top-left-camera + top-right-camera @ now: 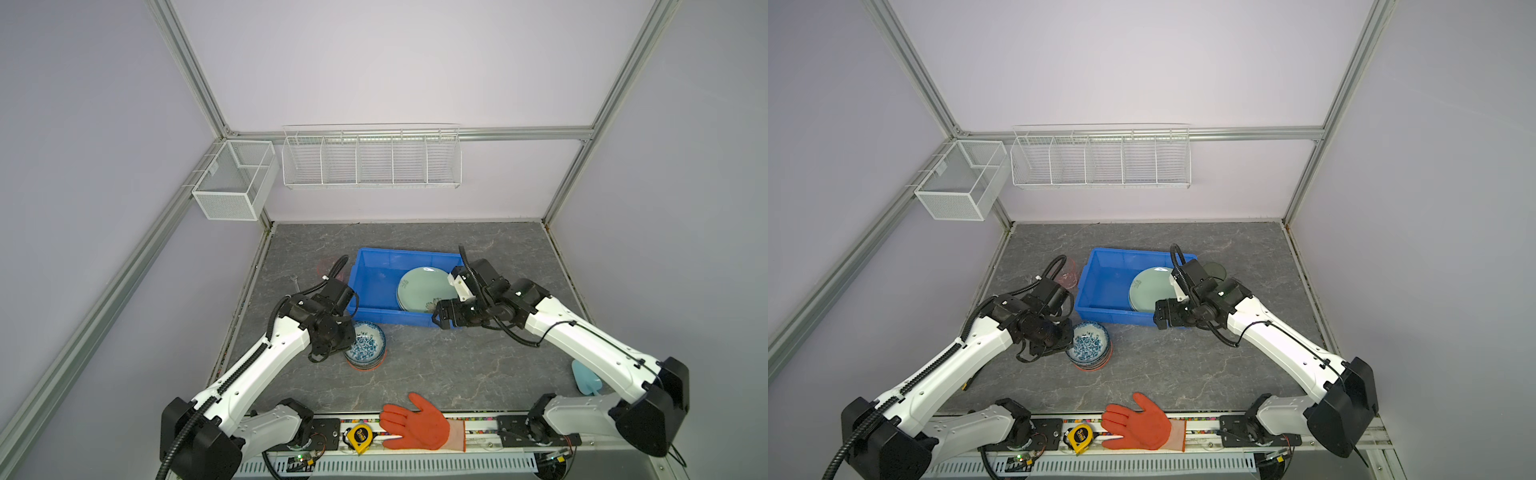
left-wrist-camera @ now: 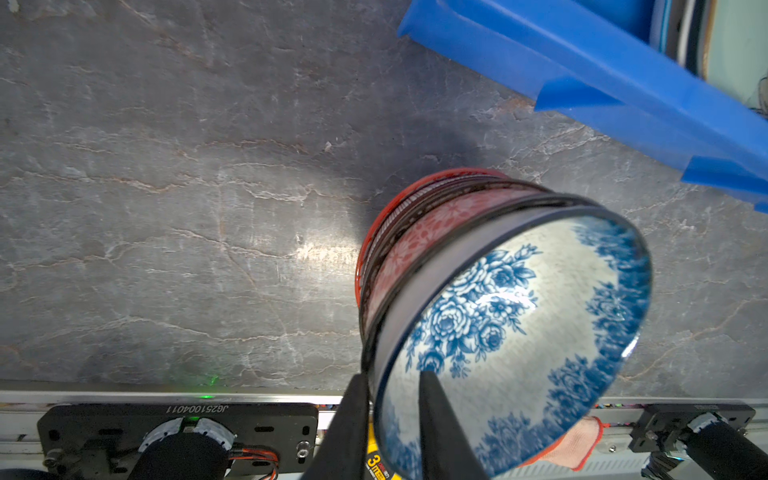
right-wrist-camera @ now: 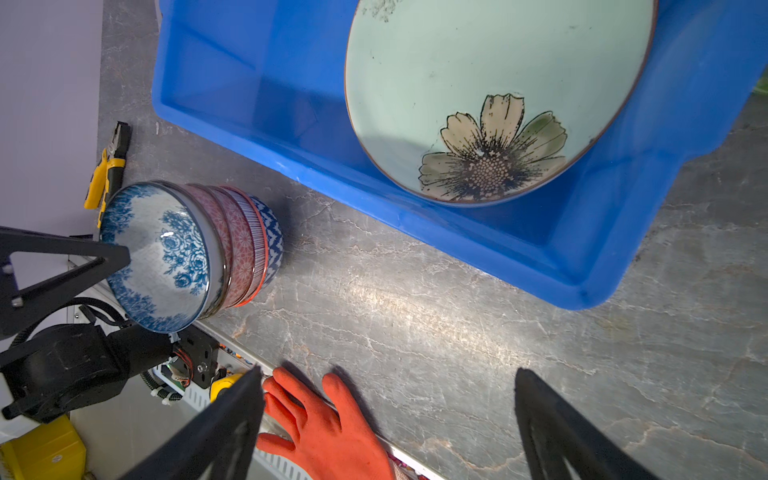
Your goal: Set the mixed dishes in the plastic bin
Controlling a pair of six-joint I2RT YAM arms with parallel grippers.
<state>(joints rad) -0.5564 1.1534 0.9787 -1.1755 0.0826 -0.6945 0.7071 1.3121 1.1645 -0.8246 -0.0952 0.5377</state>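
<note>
Bowls (image 1: 365,347) (image 3: 187,249) nested in one stack on the grey marbled counter (image 1: 457,374), just in front of the near left corner of the plastic bin (image 1: 374,266) (image 1: 1100,291), close to it but not touching. Topmost of the stack: white inside with blue roses and a dark rim. Beneath it, seen from the right wrist: pink-flowered, red-striped and blue zigzag walls. Whole stack flat on the counter, not lifted.

Left claw (image 2: 392,376) down at the side of the stack nearest the arm's base, astride the top rim, with one finger outside the wall and one inside over the blue print. Parted only a little, the gap wider than the thin wall, so loose round the rim rather than pinched on it.

Right claw (image 1: 440,318) (image 3: 390,374) at the bin's near right corner, fingers spread wide, nothing between them.

Inside the bin, toward its right side: mint green plate (image 1: 422,291) (image 3: 478,83) with a flower print, lying on top of other plates, their edges just visible beneath in both top views.

Pink translucent cup (image 1: 1069,274) on the counter just left of the bin, partly behind the left arm's cable.

Orange glove (image 1: 415,424) and yellow tape measure (image 1: 359,436) side by side on the front rail, between the two arm bases.

White wire baskets (image 1: 370,160) on the back and left walls, well apart from everything on the counter.
</note>
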